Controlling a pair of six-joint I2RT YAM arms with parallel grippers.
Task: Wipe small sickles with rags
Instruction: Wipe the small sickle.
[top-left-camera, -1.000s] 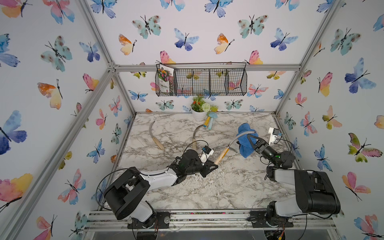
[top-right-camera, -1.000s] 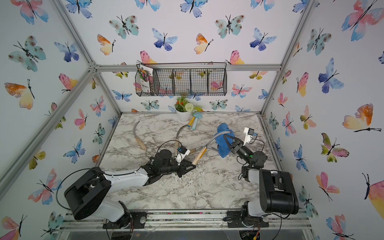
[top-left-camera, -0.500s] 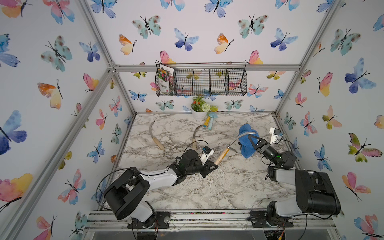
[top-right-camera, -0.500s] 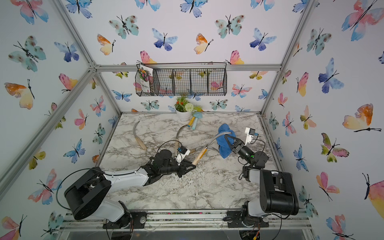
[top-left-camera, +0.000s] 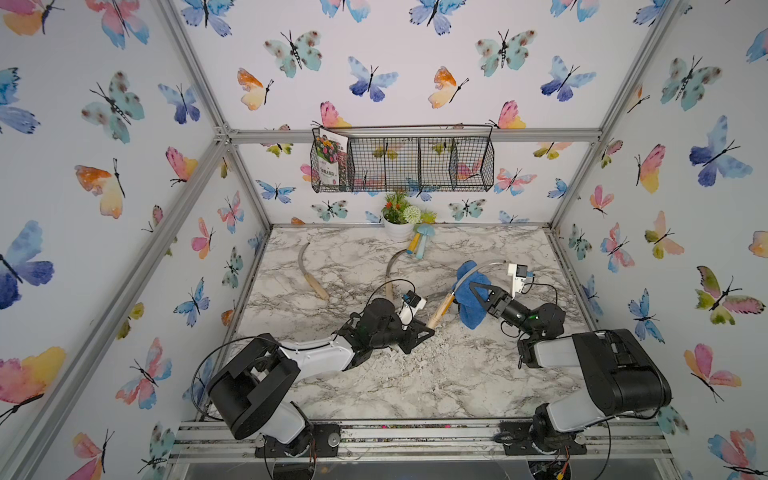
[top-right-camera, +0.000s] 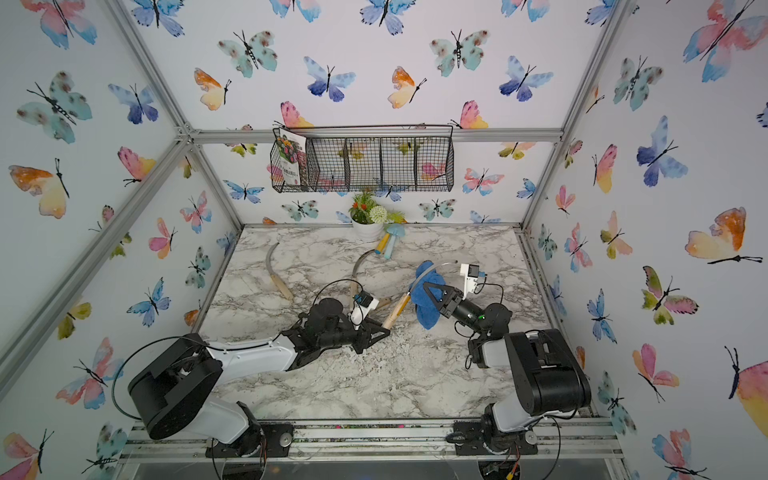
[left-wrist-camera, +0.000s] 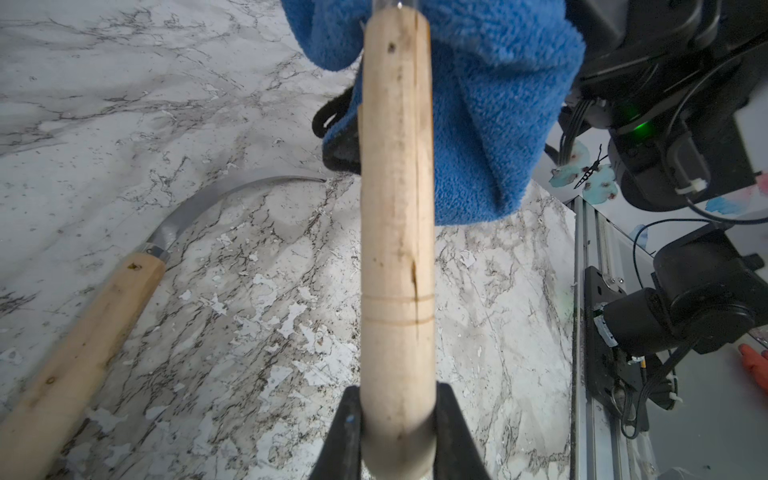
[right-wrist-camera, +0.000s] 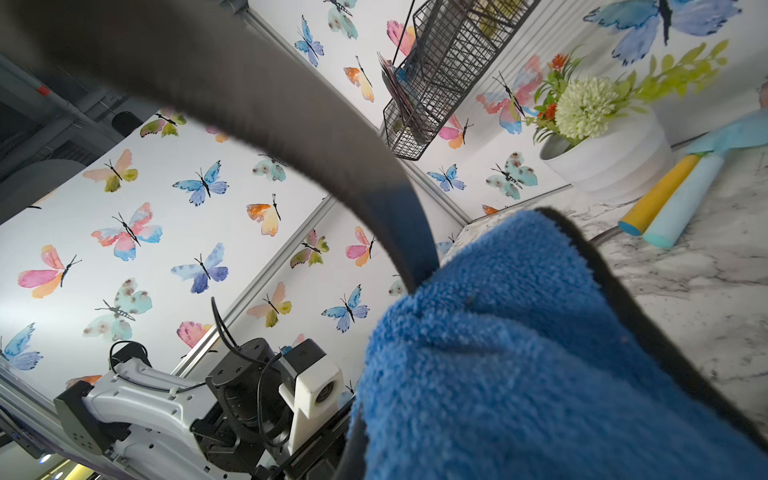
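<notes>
Sickle held up mid-table, rag clamped on its blade

The left gripper (left-wrist-camera: 398, 432) is pinching the butt of the held sickle (left-wrist-camera: 397, 208). The right gripper (top-left-camera: 473, 289) is squeezed tight on the blue rag (top-left-camera: 471, 305), which is folded over the blade above the marble table (top-left-camera: 457, 374). A loose sickle (left-wrist-camera: 83, 324) lies beside the handle. Others lie back-left (top-left-camera: 311, 272) and mid-back (top-left-camera: 389, 270), the latter near the small garden tools and flower pot (top-left-camera: 398, 229).

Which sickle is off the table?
The sickle clamped by its handle in the left gripper, blade inside the blue rag; the others lie flat on the table.
</notes>
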